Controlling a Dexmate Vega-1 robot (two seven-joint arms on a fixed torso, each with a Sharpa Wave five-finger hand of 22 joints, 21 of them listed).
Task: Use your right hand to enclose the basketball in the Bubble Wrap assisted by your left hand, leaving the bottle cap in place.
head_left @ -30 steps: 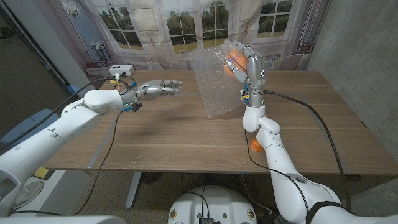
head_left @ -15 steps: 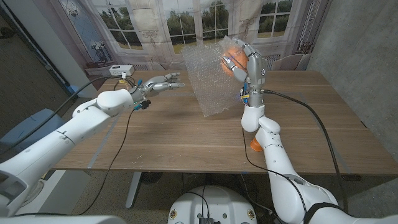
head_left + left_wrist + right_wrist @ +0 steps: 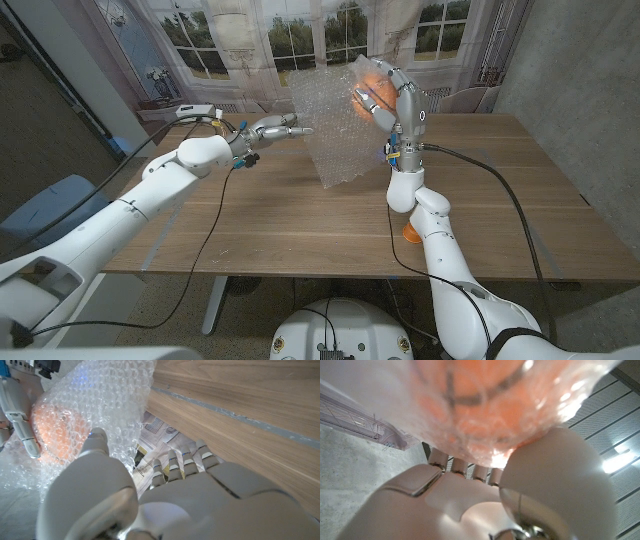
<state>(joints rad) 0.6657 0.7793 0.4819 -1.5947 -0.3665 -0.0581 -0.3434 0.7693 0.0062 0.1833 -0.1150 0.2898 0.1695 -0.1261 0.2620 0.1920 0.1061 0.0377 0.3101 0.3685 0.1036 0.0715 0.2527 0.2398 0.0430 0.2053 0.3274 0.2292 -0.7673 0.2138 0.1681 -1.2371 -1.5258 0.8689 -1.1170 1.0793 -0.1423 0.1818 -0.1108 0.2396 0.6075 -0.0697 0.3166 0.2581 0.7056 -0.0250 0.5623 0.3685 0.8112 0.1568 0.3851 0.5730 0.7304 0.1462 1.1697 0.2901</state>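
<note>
Nearest: bottle cap [image 3: 411,233], orange, on table [image 3: 300,220] just beside R forearm; leave it be.

Mid: R hand [image 3: 390,95] raised above table, fingers clasped round basketball [image 3: 372,92] through Bubble Wrap [image 3: 335,130]; loose sheet hangs down on the L side. Ball looks small, light, prob. rigid; wrap soft, floppy, slick, so ball could slip inside film.

Far L: L hand [image 3: 270,130] fingers extended, holding nothing, tips at sheet's free edge. Best purchase: pinch that hanging edge, fold over ball.
</note>
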